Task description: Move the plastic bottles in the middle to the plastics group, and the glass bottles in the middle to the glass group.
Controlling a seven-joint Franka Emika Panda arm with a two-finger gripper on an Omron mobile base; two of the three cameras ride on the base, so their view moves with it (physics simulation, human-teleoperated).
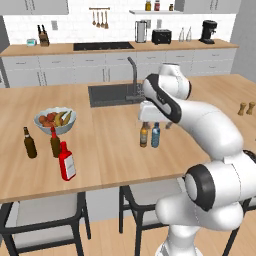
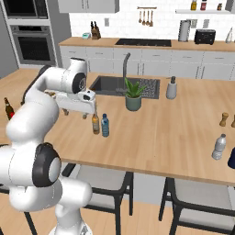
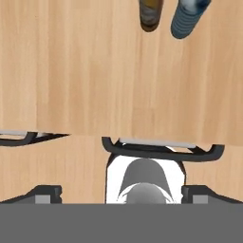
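Just below hand (image 1: 159,123): amber bottle (image 1: 144,135)

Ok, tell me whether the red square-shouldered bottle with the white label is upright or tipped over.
Upright. The red square-shouldered bottle stands on its base on the wooden counter, cap up, beside the two dark brown bottles.

The amber bottle (image 1: 144,135) stands just left of the water bottle (image 1: 155,135) on the counter (image 1: 115,150).

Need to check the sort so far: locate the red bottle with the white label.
In the left base view the red bottle stands upright at the counter's left front, beside the two dark brown bottles and before the fruit bowl.
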